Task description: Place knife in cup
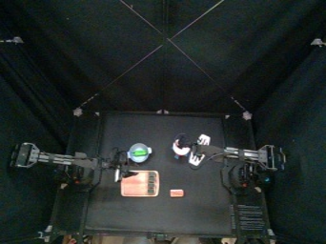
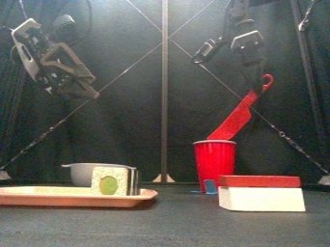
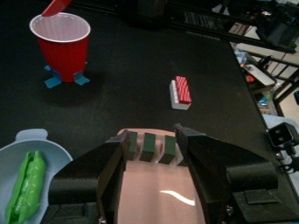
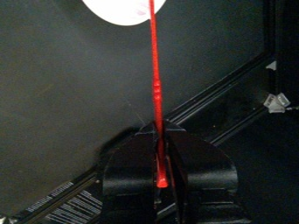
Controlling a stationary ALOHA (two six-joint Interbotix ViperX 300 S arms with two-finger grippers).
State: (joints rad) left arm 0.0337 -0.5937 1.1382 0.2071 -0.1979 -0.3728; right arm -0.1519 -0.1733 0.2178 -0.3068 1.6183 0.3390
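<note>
- Holding the red knife [image 2: 240, 109] by its handle, the right end effector [image 4: 158, 140] has its jaws closed narrowly on it. In the right wrist view the thin red strip runs straight out from between the jaws toward the cup.
- From the front, the knife slants down from the right arm, and its lower end is just above the rim of the red cup [image 2: 214, 166]. I judge that the slant is there so the blade can slide over the rim and not hit it.
- From above the cup looks white inside [image 1: 185, 146], and it stands on the desk [image 1: 166, 214] near the middle, just in front of the right end effector. In the left wrist view a red tip [image 3: 54, 8] shows over its rim.
- The left end effector [image 3: 153, 171] hovers with its jaws wide apart and holds nothing. It hangs over a flat pink tray [image 3: 158, 188], well apart from the cup, so probably it only waits out of the way.
- Beside the tray a pale bowl with a green pod [image 3: 26, 179] stands, and a small red and white block [image 3: 180, 90] lies alone further on the desk.
- I think the task is almost done: the knife seems to be still just above the cup and is not yet released.
</note>
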